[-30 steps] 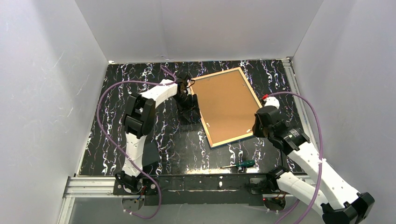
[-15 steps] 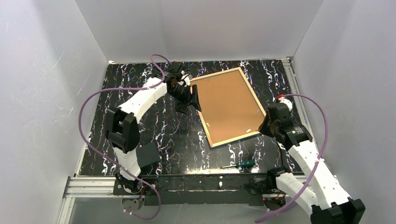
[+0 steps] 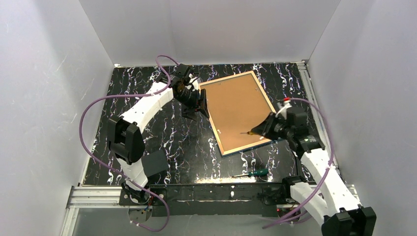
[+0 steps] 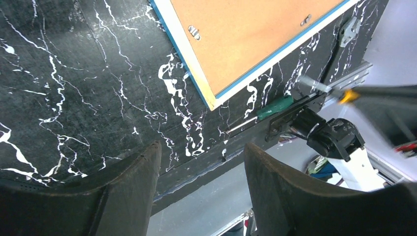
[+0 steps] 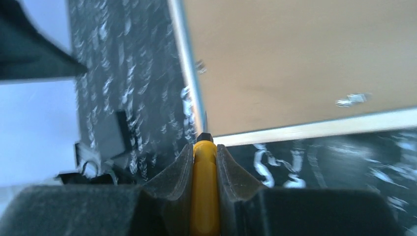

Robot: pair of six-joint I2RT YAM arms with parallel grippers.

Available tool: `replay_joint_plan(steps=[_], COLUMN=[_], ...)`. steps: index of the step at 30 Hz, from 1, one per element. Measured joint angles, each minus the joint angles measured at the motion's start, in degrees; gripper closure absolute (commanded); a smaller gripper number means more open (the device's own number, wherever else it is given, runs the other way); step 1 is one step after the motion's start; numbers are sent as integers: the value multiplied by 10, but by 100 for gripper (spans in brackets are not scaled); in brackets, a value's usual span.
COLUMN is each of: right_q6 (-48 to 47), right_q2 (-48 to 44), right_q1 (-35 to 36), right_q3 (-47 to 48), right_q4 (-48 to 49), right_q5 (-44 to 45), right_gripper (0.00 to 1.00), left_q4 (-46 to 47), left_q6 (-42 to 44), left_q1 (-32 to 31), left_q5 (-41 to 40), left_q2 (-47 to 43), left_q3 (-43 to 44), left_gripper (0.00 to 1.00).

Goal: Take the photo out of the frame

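The frame point(image 3: 220, 135) lies face down on the black marbled table, light wood back up, its blue edge point(image 4: 194, 86) showing in the left wrist view. A brown backing board point(image 3: 237, 109) fills it, so the photo is hidden. My left gripper point(image 3: 200, 103) hovers open and holding nothing by the frame's left side; in its own view the gripper point(image 4: 201, 152) looks along the table past the frame's near corner. My right gripper point(image 3: 268, 128) is shut on a yellow screwdriver point(image 5: 204, 187), whose tip point(image 3: 244, 132) hangs over the board near the frame's near edge point(image 5: 319, 129).
A green-handled screwdriver point(image 3: 256, 172) lies near the table's front edge, also in the left wrist view point(image 4: 275, 107). Small metal clips point(image 5: 351, 100) sit on the board's rim. A dark flat square point(image 3: 155, 163) lies by the left arm's base. White walls enclose the table.
The right arm has swung left, bringing the yellow screwdriver's tip over the backing board. The left arm has barely moved and its gripper is still by the frame's left side.
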Motion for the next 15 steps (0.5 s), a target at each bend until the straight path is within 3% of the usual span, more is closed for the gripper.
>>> replay_joint_plan(steps=[4, 9, 15], right_q6=[71, 120, 90], right_q2=[7, 124, 314], right_q1=[146, 339, 446], right_q3=[-69, -83, -26], right_q4=[109, 247, 386], right_q5=[-36, -2, 6], right_gripper=[99, 99, 99], left_q4=[0, -3, -4], left_q6=[3, 9, 15], left_q1=[2, 4, 5], left_q5=[-16, -35, -47], left_q2=[-9, -27, -40], left_q3=[-6, -8, -9], left_gripper=[40, 40, 40])
